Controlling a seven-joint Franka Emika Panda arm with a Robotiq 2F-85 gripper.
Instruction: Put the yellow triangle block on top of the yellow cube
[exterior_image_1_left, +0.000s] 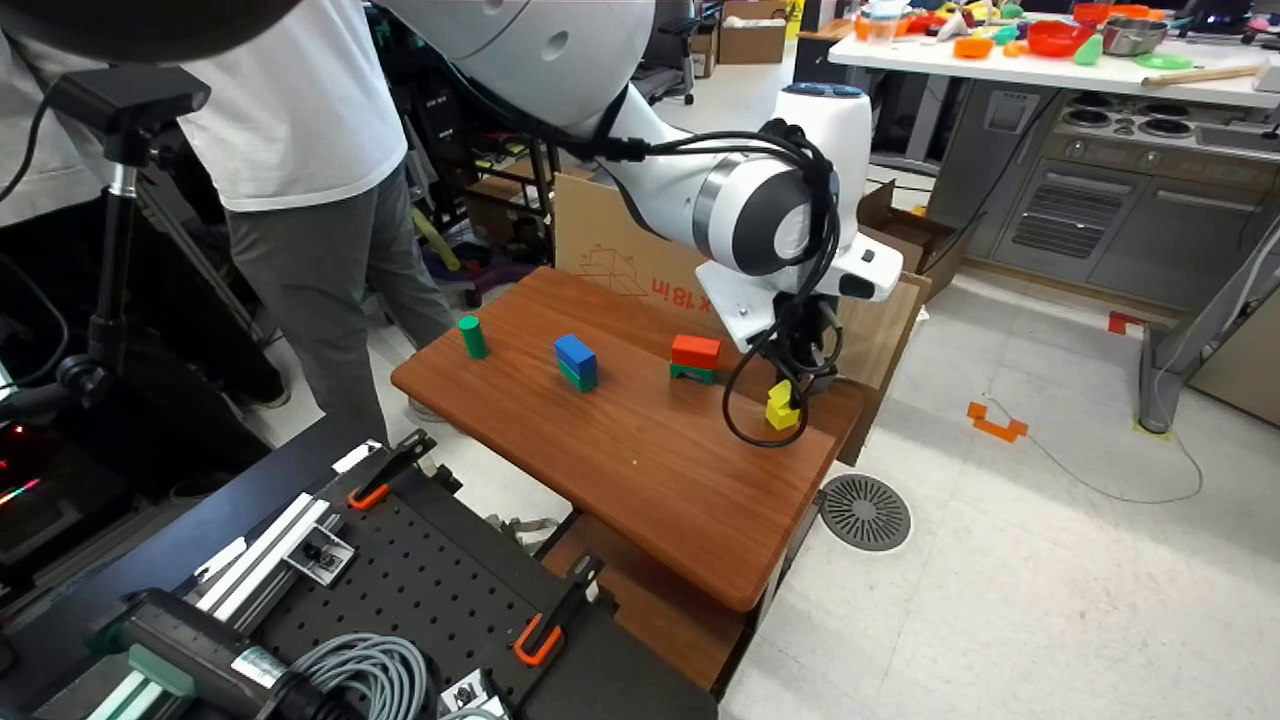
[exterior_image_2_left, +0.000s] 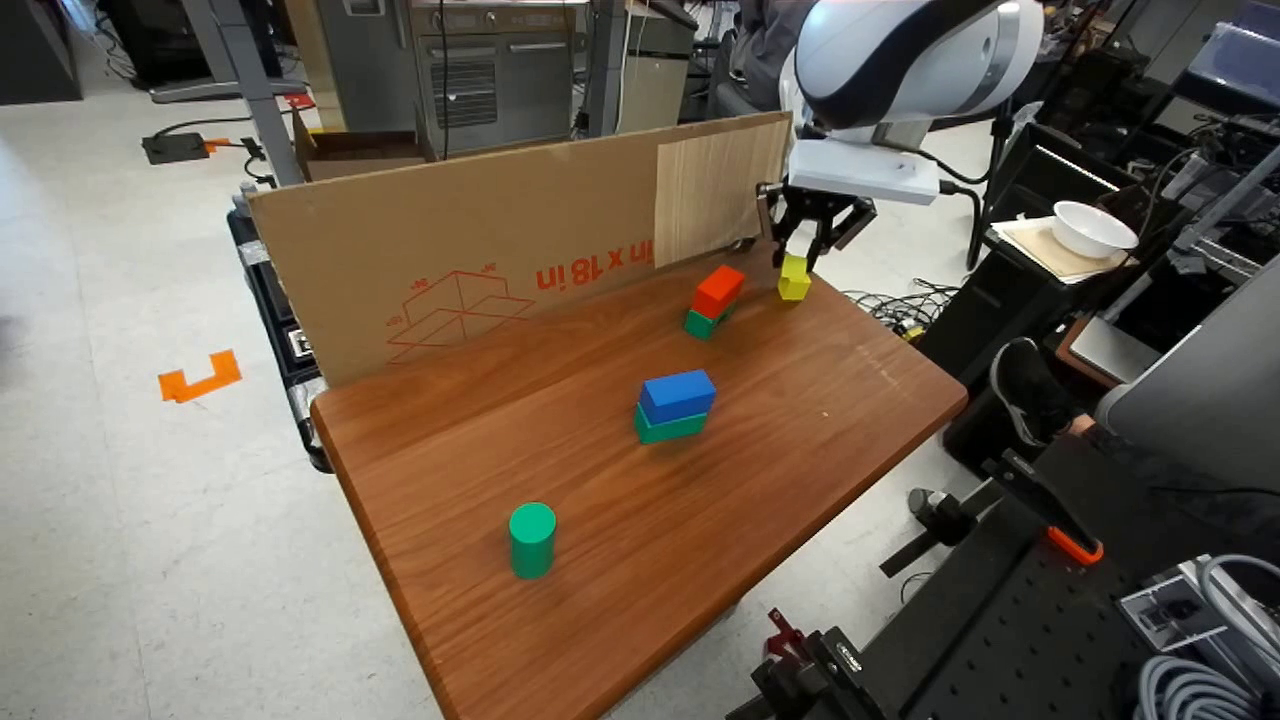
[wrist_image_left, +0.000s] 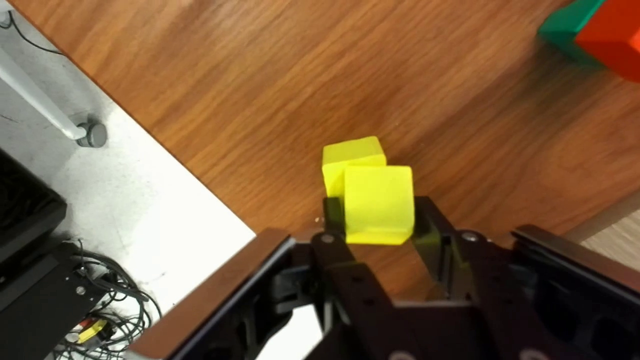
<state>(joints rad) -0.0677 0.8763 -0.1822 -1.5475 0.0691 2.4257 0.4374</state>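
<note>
The yellow triangle block (wrist_image_left: 379, 202) is between the fingertips of my gripper (wrist_image_left: 375, 215), which is opening. In the wrist view it covers part of the yellow cube (wrist_image_left: 350, 152), which shows behind it, offset to the left. In both exterior views the triangle block (exterior_image_1_left: 779, 394) (exterior_image_2_left: 793, 266) shows directly above the cube (exterior_image_1_left: 781, 416) (exterior_image_2_left: 795, 290), which sits on the table near a corner. The two look touching or almost so; I cannot tell if the triangle block rests on the cube. Cables partly hide the gripper (exterior_image_1_left: 798, 385); it also shows at the block (exterior_image_2_left: 796, 258).
A red block (exterior_image_2_left: 719, 291) on a green block (exterior_image_2_left: 700, 324) stands close to the yellow pair. A blue block (exterior_image_2_left: 678, 396) on a green block (exterior_image_2_left: 670, 427) and a green cylinder (exterior_image_2_left: 532, 541) stand farther off. A cardboard wall (exterior_image_2_left: 500, 230) lines one table edge.
</note>
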